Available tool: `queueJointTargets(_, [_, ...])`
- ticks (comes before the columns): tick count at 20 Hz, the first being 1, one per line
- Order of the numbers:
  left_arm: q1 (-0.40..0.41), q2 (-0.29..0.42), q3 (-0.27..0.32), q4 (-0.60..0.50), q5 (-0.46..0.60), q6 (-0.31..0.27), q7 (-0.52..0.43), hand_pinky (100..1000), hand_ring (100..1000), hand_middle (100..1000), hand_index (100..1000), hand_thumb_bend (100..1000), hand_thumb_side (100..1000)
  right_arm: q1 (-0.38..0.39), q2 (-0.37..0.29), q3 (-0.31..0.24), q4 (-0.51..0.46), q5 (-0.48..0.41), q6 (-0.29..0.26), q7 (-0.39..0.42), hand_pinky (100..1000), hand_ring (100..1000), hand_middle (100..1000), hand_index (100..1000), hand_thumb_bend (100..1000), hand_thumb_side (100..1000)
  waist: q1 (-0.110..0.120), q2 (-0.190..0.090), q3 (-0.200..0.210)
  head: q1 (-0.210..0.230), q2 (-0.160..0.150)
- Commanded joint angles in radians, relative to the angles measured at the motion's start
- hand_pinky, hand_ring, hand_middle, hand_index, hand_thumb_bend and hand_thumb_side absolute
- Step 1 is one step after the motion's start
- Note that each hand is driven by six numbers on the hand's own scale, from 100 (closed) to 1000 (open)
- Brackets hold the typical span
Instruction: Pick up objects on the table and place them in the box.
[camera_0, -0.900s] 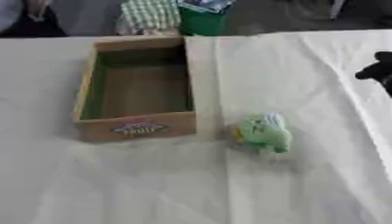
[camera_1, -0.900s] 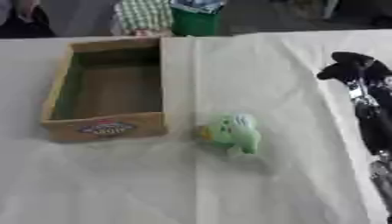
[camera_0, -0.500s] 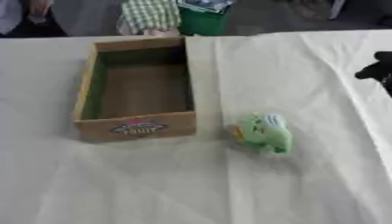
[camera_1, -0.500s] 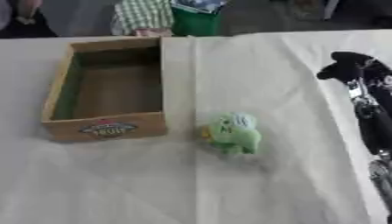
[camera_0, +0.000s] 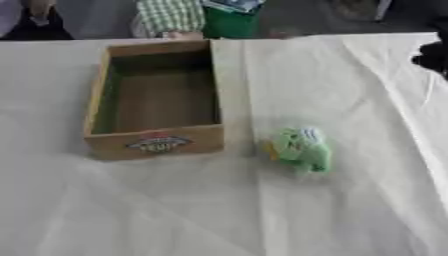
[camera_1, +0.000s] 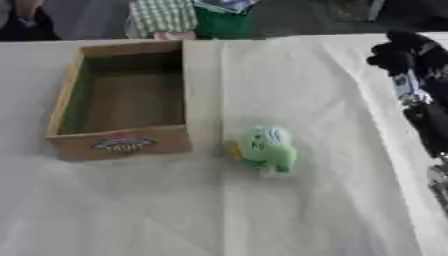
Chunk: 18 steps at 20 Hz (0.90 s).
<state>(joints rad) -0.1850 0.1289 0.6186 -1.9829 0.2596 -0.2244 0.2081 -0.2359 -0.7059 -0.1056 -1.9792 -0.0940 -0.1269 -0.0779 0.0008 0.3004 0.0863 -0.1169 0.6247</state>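
A wooden box (camera_0: 156, 102) stands on the left half of the desk (camera_0: 350, 100), which is covered in a pale cloth. The box is open at the top, its inside looks greenish along the left wall and brown on the floor, and a coloured label sits on its near wall; the lettering there cannot be read. Nothing can be made out inside it.

Just to the right of the box's near right corner, apart from it, lies a small soft toy (camera_1: 265, 149). It is light green and rounded, with a paler, bluish-white patch on top and a small yellow-orange bit on its left side. What creature it is meant to be is hard to tell.

Further right, the right robot hand (camera_1: 404, 52) shows at the far right edge of the desk, black, with its arm running down the right border of the right eye view. In the left eye view only a dark scrap of it shows at the edge. Whether its fingers are spread or curled cannot be told. The toy lies well apart from this robot hand, nearer and to its left, between it and the box.
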Motion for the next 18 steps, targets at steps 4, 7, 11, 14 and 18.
queueJointTargets(4, [0.0,0.042,0.0,-0.017,-0.006,0.001,-0.002,747,542,526,705,100,576,-0.101,-0.173,0.052,-0.021,0.092,0.065,0.082,810,767,777,866,138,768,-0.008,-0.022,-0.003,0.001,0.021])
queueJointTargets(7, [-0.001,0.045,-0.002,-0.017,-0.006,0.001,-0.004,747,542,526,705,100,577,-0.147,-0.246,0.093,-0.021,0.136,0.109,0.126,808,777,790,872,206,803,-0.01,-0.024,-0.001,-0.007,0.026])
queueJointTargets(11, [-0.002,0.044,-0.006,-0.017,-0.004,0.002,-0.006,747,542,526,704,100,577,-0.198,-0.338,0.154,-0.021,0.193,0.164,0.183,812,795,762,862,281,798,-0.01,-0.025,0.009,-0.027,0.022])
queueJointTargets(14, [-0.004,0.042,-0.011,-0.017,-0.001,0.003,-0.011,747,542,526,704,100,577,-0.23,-0.406,0.206,-0.021,0.235,0.194,0.225,816,809,756,865,359,755,-0.01,-0.025,0.018,-0.04,0.015])
queueJointTargets(18, [-0.005,0.035,-0.017,-0.017,0.006,0.006,-0.019,747,543,526,704,100,576,-0.234,-0.503,0.257,-0.021,0.297,0.205,0.287,825,831,764,877,432,677,-0.007,-0.021,0.035,-0.059,0.006])
